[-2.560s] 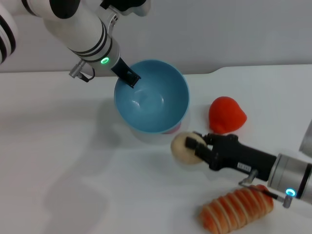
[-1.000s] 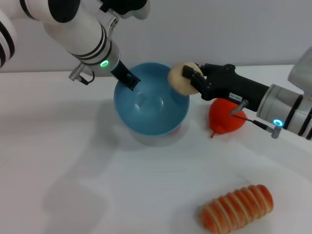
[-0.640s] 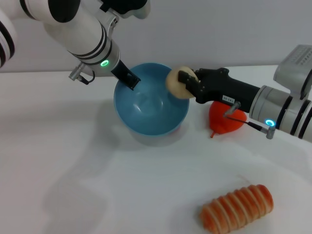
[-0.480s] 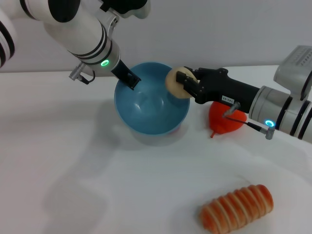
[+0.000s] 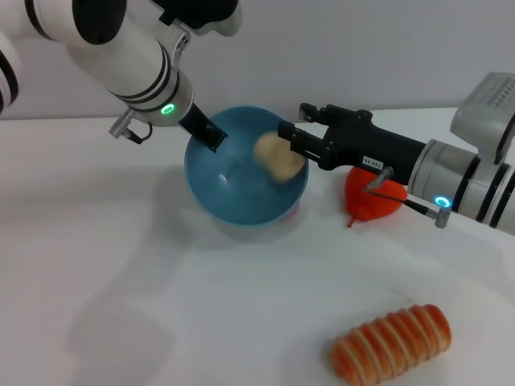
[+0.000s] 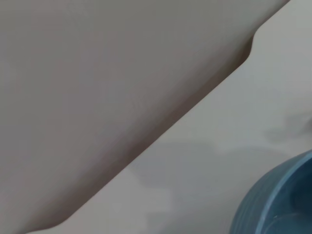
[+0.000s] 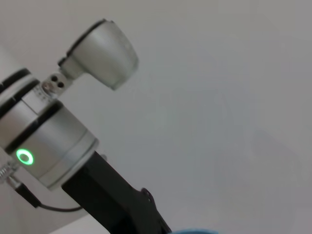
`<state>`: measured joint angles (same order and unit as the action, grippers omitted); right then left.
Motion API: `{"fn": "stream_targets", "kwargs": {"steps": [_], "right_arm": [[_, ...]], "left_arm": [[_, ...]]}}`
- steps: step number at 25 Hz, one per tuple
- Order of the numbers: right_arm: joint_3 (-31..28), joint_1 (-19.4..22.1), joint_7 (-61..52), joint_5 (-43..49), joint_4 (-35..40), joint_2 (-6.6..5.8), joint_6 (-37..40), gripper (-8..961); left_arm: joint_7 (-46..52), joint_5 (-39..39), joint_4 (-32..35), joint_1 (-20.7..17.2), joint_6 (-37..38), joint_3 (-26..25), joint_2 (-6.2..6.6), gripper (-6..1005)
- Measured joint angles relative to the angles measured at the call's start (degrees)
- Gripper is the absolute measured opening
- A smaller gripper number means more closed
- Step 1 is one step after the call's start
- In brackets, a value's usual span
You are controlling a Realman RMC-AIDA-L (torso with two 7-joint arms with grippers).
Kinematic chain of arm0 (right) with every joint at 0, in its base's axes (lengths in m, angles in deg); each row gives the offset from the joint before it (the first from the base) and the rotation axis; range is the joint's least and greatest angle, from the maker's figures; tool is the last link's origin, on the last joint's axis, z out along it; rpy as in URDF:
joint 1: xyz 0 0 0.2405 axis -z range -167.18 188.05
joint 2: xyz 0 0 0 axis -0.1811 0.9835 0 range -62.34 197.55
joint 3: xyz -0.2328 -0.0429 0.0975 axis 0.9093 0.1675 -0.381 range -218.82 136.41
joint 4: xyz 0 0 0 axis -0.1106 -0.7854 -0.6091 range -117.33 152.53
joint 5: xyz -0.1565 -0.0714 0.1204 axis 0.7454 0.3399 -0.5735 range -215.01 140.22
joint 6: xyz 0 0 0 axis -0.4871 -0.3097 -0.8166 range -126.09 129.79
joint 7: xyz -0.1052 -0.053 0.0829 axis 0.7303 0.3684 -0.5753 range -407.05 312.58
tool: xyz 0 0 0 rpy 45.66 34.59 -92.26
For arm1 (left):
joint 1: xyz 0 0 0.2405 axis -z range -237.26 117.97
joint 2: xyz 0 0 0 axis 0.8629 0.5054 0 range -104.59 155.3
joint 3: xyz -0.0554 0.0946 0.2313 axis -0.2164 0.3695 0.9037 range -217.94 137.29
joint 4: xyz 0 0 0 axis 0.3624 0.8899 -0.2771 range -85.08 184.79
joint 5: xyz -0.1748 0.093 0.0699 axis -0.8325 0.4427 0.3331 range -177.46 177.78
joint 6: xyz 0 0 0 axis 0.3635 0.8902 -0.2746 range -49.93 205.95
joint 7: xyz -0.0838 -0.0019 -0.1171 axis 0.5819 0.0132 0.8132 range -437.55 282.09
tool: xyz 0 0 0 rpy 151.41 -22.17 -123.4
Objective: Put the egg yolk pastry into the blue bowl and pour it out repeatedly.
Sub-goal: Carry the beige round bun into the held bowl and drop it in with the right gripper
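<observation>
On a white table, the egg yolk pastry sits inside the blue bowl, against its right wall. The right gripper, fingers spread wide and holding nothing, hovers over that rim. The left gripper pinches the far-left rim. Open tabletop lies in front of the bowl.

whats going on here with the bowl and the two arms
The left gripper is clamped on the far-left rim of the blue bowl, holding it. The right gripper, fingers open, sits at the bowl's right rim, and the egg yolk pastry is inside the bowl just past its fingertips, free of them. A red object and a ridged bread roll lie on the table, untouched.
</observation>
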<state>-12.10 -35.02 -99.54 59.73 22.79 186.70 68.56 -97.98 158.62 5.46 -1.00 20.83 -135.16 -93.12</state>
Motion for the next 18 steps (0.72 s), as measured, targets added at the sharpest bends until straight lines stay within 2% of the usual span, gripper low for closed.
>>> {"fn": "stream_targets", "kwargs": {"steps": [3,8,11,15,18], "right_arm": [[-0.01,-0.4,-0.15,-0.07,0.0,0.0,0.68,467],[-0.01,-0.47,-0.43,-0.11,-0.04,0.0,2.11,487],[-0.32,0.29,-0.5,-0.3,-0.09,0.0,3.22,659],[0.44,2.46,1.92,0.07,0.91,-0.06,4.82,659],[2.06,4.99,11.91,1.22,1.64,0.09,7.79,659]], "left_arm": [[-0.01,0.02,-0.31,-0.32,-0.24,0.0,0.0,0],[-0.03,0.01,-0.34,-0.43,-0.36,0.0,0.0,-1],[-0.05,0.02,-0.34,-0.6,-0.14,0.14,0.01,-1],[-0.05,0.01,-0.34,-0.95,0.41,0.79,0.07,-1],[-0.09,0.0,-0.42,-1.57,1.29,0.86,0.09,0]]}}
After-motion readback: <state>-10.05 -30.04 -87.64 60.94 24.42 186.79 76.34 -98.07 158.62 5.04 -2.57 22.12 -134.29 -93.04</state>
